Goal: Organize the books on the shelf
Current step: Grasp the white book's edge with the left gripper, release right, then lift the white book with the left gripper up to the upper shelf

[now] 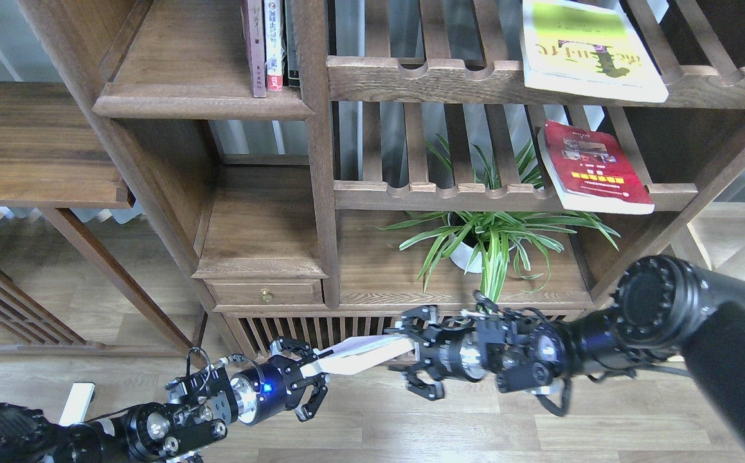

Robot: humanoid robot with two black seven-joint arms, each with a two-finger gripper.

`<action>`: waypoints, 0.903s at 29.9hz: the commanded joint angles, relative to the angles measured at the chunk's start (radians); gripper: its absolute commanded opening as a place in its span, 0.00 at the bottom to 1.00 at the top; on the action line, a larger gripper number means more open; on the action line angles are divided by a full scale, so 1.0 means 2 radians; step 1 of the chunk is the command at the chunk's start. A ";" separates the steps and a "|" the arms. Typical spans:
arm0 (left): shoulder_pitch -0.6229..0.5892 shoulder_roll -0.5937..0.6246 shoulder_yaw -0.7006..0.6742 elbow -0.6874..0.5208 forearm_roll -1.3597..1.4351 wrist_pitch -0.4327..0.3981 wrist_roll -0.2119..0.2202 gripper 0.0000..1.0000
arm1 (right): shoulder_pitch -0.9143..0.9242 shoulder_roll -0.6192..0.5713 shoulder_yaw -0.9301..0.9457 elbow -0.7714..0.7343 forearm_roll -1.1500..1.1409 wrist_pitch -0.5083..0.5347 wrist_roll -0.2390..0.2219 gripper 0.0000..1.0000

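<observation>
Pale book (362, 355) spanning between left gripper (305, 386), right gripper (418, 354), only the left clamping it

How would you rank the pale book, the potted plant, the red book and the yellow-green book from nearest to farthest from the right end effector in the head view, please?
1. Pale book: between the right end effector and the left end effector, held only by the left.
2. Potted plant: just above, on the lower board.
3. Red book: upper right, on the middle slatted rack.
4. Yellow-green book: top rack, farthest.
</observation>
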 commanded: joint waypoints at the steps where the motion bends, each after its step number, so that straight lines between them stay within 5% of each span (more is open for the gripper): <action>1: 0.008 0.000 -0.008 -0.039 -0.015 0.004 0.000 0.00 | -0.046 -0.056 0.020 -0.025 -0.002 -0.003 0.000 0.78; 4: 0.020 0.042 -0.035 -0.078 -0.022 0.005 0.000 0.00 | -0.085 -0.085 0.041 -0.051 -0.003 -0.003 0.000 0.99; 27: 0.089 0.375 -0.215 -0.389 -0.035 0.001 0.000 0.00 | -0.218 -0.167 0.101 -0.130 0.005 -0.003 0.000 0.99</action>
